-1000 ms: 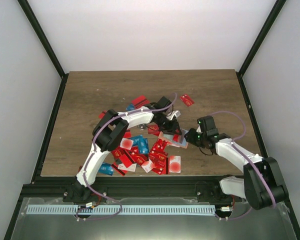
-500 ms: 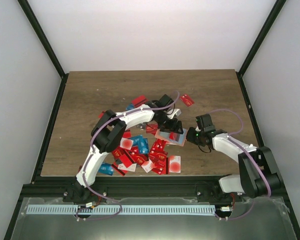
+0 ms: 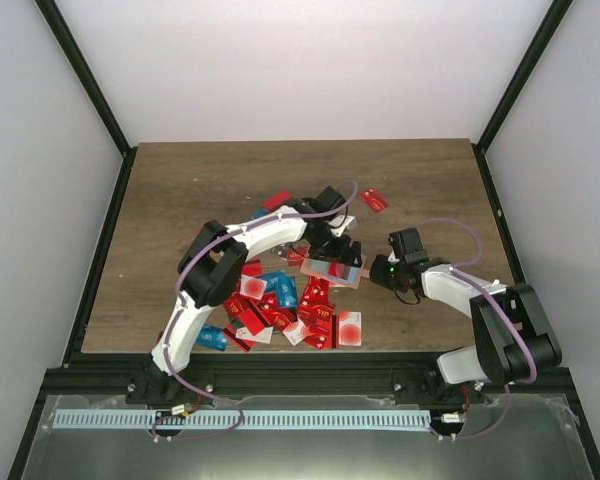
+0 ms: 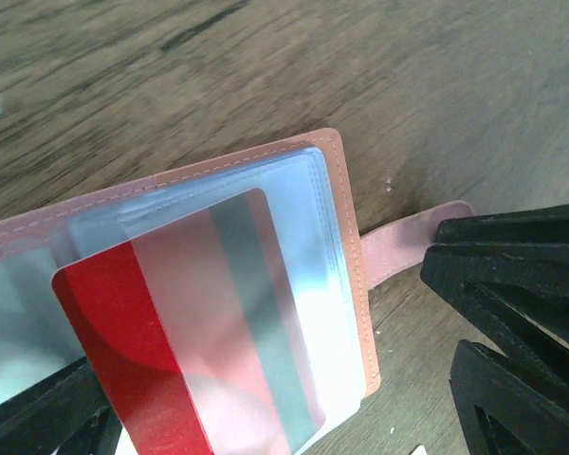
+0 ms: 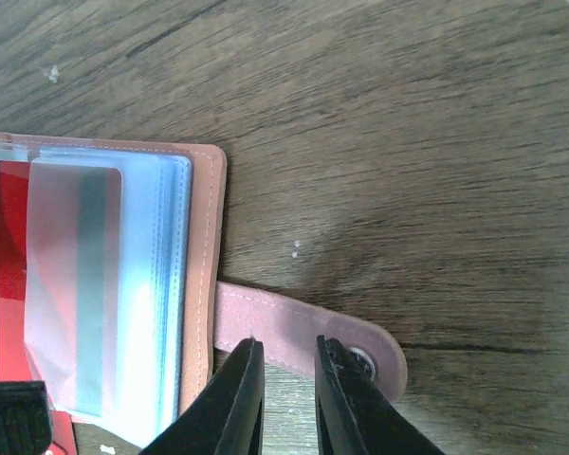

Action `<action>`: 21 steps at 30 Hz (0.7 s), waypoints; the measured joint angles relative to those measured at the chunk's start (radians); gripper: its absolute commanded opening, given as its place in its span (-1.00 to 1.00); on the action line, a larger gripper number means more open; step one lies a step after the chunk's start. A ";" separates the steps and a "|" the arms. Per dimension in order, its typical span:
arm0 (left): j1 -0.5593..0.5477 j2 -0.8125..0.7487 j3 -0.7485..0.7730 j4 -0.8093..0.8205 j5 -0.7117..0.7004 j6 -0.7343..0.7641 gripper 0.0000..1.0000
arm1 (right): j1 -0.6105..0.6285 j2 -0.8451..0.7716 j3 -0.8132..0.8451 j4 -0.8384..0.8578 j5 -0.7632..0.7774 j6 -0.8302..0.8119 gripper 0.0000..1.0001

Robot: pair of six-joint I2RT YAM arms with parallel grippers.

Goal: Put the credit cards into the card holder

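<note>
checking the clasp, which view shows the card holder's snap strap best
Right wrist: the pink snap strap shows almost whole, metal snap at its end. Left wrist shows only its base, the end hidden. In top external the card holder is too small to tell.

The card holder [image 4: 346, 237] lies open on the wooden table [image 4: 360, 76], its pinkish-tan stitched cover showing around a stack of clear sleeves. A red card [image 4: 123, 322] with a dark stripe sits partway inside the top sleeve (the left end sticks out, bare and bright). The holder's strap [image 4: 408, 248] reaches right to a black finger [image 4: 512, 284]. The left gripper [image 4: 256, 379] stands wide, a finger on each side.
</note>
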 measured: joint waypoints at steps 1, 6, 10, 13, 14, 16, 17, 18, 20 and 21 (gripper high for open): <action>0.000 -0.005 0.000 -0.010 -0.014 0.004 0.93 | 0.000 0.001 0.000 0.005 -0.005 -0.002 -0.64; 0.007 -0.021 0.000 -0.047 -0.071 0.022 1.00 | 0.000 0.007 0.001 0.024 -0.032 -0.004 -0.65; 0.013 -0.026 0.000 -0.064 -0.103 0.036 0.95 | 0.000 0.025 0.017 0.040 -0.070 -0.008 -0.65; 0.014 -0.026 -0.002 -0.067 -0.114 0.041 0.86 | 0.000 0.038 0.035 0.054 -0.090 -0.011 -0.65; 0.014 -0.026 -0.002 -0.067 -0.116 0.042 0.83 | 0.000 0.042 0.041 0.058 -0.093 -0.013 -0.65; 0.014 -0.026 -0.006 -0.067 -0.118 0.042 0.79 | 0.000 0.048 0.049 0.064 -0.098 -0.017 -0.65; 0.014 -0.026 -0.007 -0.067 -0.118 0.042 0.77 | 0.000 0.053 0.052 0.066 -0.100 -0.019 -0.66; 0.014 -0.026 -0.008 -0.067 -0.117 0.042 0.75 | 0.000 0.058 0.056 0.067 -0.103 -0.019 -0.66; 0.014 -0.026 -0.009 -0.066 -0.113 0.041 0.72 | 0.000 0.070 0.058 0.069 -0.106 -0.021 -0.66; 0.014 -0.026 -0.009 -0.065 -0.111 0.041 0.70 | 0.000 0.076 0.059 0.071 -0.108 -0.022 -0.67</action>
